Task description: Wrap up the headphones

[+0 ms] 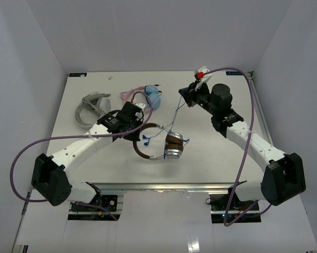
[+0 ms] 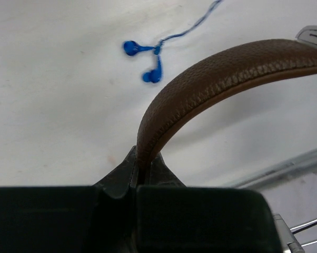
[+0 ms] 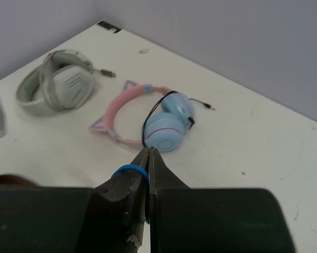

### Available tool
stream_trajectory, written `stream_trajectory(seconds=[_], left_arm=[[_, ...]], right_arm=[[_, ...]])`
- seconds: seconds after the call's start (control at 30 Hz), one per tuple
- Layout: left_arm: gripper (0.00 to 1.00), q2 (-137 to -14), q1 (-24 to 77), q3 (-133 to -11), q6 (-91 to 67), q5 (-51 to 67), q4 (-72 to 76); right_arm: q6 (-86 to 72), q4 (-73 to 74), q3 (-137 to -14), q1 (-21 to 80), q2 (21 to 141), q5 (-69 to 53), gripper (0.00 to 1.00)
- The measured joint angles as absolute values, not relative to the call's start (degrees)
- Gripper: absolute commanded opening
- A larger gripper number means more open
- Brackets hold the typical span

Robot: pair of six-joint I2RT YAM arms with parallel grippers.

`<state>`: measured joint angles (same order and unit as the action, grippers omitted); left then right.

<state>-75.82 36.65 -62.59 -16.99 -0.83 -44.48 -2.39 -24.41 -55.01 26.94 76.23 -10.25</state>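
the brown over-ear headphones [image 1: 172, 146] are held up above the middle of the white table [image 1: 200, 163], silver cups toward the right arm. the leather-look headband [image 2: 227, 68] arches clear of the surface. the left gripper [image 2: 144, 167] is clamped shut on the middle of that band, jaws pinching its edge. the right gripper [image 3: 149, 158], raised toward the far side of the table, is closed tight on a loop of the thin blue cable [image 2: 131, 48], which runs slack from it down to the cups.

to wind cleanly, the left arm would best hold the band steady as an anchor. the right arm could then carry the cable round it under light tension, laying each turn beside the last. too hard a pull would likely drag the headset or slip the cord from the jaws.

beyond the right claw sit the pink cat-ear headphones [image 3: 164, 132] with pale blue cups, and farther left the grey-white headset [image 3: 58, 84]. both are well apart from the work. no brand, label or writing can be read on any of the three.
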Motion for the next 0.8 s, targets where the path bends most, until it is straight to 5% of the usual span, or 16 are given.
stream_trajectory(seconds=[0.37,0.8], left_arm=[[0.00,-88.2,38.0,-74.5,-22.2,-33.1,-54.4],[0.00,-96.1,38.0,-86.7,-35.8,-51.1,-68.7]], right_arm=[[-2.6,-3.2,-60.7,27.0,76.9,-24.0,0.08],[-3.3,-1.5,-58.4,30.1,75.4,-41.1,0.08]])
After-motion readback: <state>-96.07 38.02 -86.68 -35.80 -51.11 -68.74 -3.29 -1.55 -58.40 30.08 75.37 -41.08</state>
